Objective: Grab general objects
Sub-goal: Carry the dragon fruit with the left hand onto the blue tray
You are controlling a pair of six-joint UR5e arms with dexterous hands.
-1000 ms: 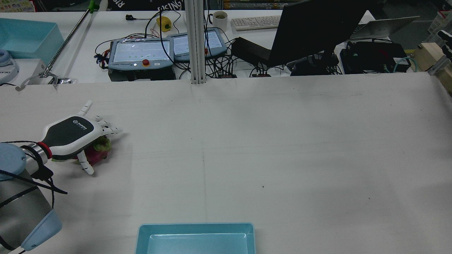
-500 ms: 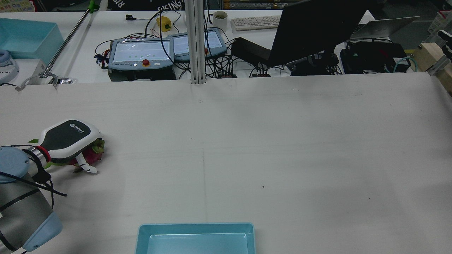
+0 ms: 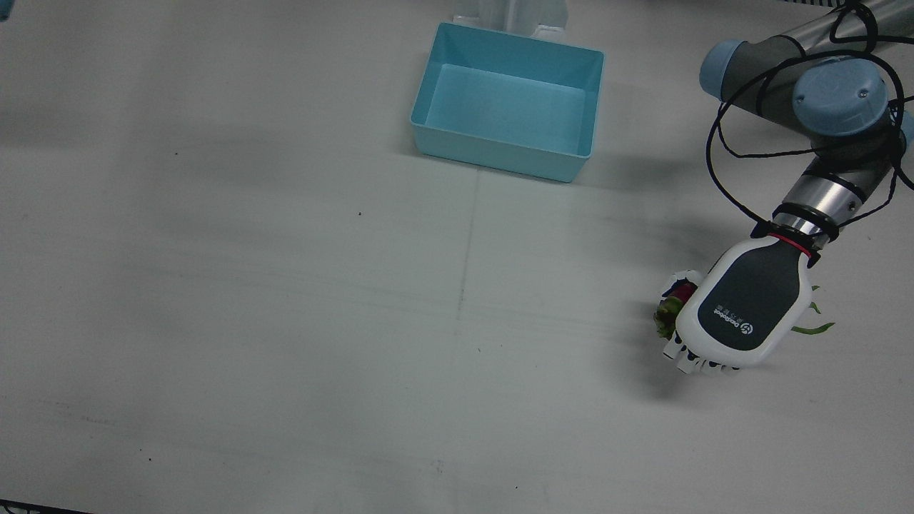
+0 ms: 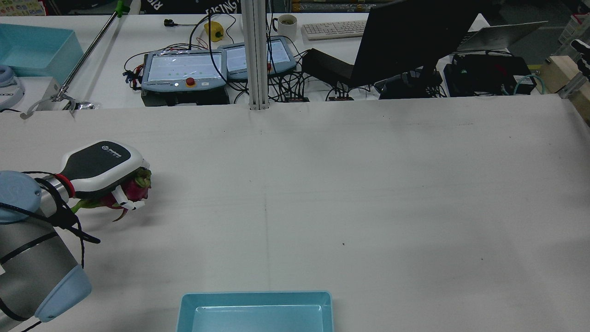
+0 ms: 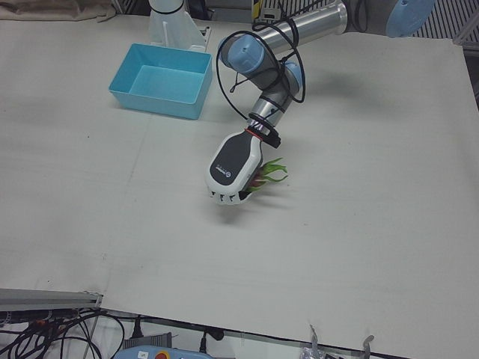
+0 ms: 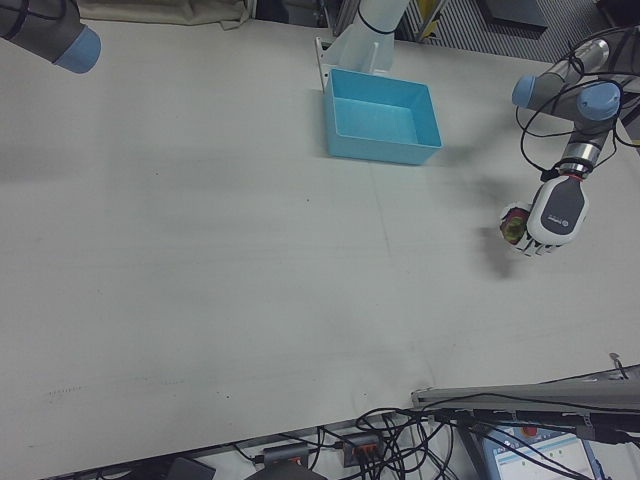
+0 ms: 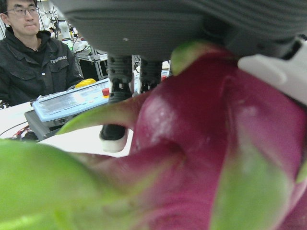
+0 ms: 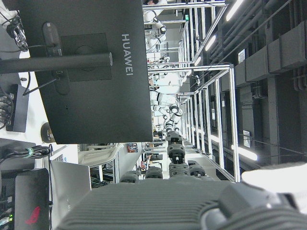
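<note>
Dragon fruit (image 4: 133,192) sits wrapped in my left hand (image 4: 102,169), whose white fingers (image 4: 125,202) are curled around it, on the left side of the table (image 4: 350,184) as the rear view frames it. From my seat the fruit reads as a deep magenta body with a glossy skin, from which pointed green scales stick out; a few long, curved green tips (image 5: 273,170) trail out behind the palm in the left-front view. In the left hand view the fruit (image 7: 201,143) fills nearly the whole picture, smooth and waxy, its pink fading into yellow-green at the scale edges. In the rear view a shadow lies on the cloth under the fruit, which is clear of the surface.

The hand itself has a hard white shell with a matte dark grey back panel and a small printed logo, and a red ring at the wrist. In the front view its knuckles (image 3: 696,363) line up in a row along the lower edge of the palm, with the fruit's end (image 3: 671,314) peeking out at the side.

The table is covered in a pale, flat cloth with faint creases. A light blue plastic bin (image 3: 508,100), rectangular with smooth sloping walls, stands well apart from the hand.

My right hand (image 8: 192,206) shows its dark ribbed palm in its own camera, with its fingers stretched out.
</note>
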